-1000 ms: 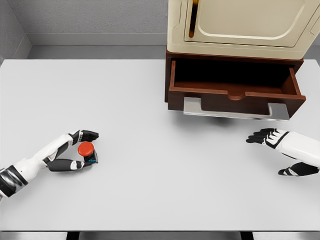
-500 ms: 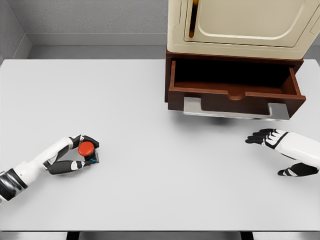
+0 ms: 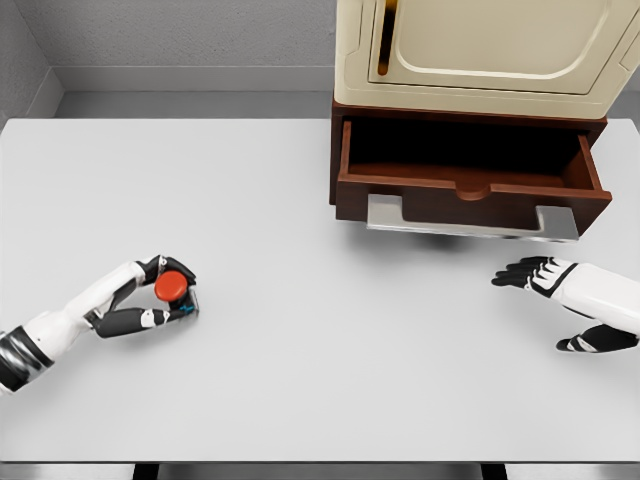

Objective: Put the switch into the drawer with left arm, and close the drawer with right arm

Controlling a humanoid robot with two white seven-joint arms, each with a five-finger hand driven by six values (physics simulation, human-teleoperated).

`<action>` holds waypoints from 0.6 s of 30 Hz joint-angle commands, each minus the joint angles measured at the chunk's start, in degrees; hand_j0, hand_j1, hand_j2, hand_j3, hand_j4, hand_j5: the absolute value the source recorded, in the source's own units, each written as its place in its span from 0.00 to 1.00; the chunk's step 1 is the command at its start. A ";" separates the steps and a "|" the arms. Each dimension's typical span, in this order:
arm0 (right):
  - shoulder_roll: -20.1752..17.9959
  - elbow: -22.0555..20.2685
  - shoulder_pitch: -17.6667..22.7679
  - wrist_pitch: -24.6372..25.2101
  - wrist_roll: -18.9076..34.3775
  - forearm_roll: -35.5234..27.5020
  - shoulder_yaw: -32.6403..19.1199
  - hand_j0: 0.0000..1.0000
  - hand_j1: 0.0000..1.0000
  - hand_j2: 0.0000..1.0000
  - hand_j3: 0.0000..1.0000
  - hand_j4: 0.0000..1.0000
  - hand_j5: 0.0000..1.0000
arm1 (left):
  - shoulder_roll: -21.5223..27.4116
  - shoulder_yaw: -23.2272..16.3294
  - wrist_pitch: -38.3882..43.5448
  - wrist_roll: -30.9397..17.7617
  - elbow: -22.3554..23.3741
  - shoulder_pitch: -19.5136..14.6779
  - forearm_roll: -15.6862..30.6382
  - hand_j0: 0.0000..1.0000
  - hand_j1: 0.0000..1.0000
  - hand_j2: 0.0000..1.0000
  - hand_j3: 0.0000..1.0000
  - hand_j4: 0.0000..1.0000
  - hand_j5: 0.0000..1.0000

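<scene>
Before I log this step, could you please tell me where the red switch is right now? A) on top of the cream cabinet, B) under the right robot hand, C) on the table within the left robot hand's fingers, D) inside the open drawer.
C: the red switch sits at the table's left side with the left robot hand curled around it, far from the open drawer.

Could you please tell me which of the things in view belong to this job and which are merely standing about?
Belongs to the job:
- switch, red-topped, gripped by the left hand
- drawer, open
- right hand, open, held above the table

Standing about:
- cream cabinet above the drawer
</scene>
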 commanded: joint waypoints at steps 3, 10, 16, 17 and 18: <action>-0.24 0.01 0.00 0.05 -0.08 -0.44 -0.01 1.00 1.00 1.00 1.00 1.00 1.00 | -0.49 0.60 0.13 0.03 -1.60 -0.79 -0.33 0.42 0.42 0.42 0.42 0.42 0.42; -0.15 -0.08 0.00 0.05 -0.08 -0.44 -0.01 1.00 1.00 1.00 1.00 1.00 1.00 | -2.78 0.25 0.39 0.03 -1.69 -3.25 -0.33 0.40 0.40 0.40 0.40 0.40 0.40; -0.15 0.01 0.00 0.05 -0.17 -0.52 -0.01 1.00 1.00 1.00 1.00 1.00 1.00 | -3.57 -0.01 0.57 0.03 -3.80 -4.75 -0.33 0.39 0.39 0.39 0.39 0.39 0.39; -0.15 0.01 0.00 0.05 -0.17 -0.52 -0.01 1.00 1.00 1.00 1.00 1.00 1.00 | -4.18 -0.01 0.66 0.03 -4.15 -5.01 -0.33 0.39 0.39 0.39 0.39 0.39 0.39; -0.07 0.09 0.00 0.05 -0.17 -0.52 -0.01 1.00 1.00 1.00 1.00 1.00 1.00 | -4.36 -0.10 0.75 -0.05 -4.15 -5.27 -0.33 0.39 0.39 0.39 0.39 0.39 0.39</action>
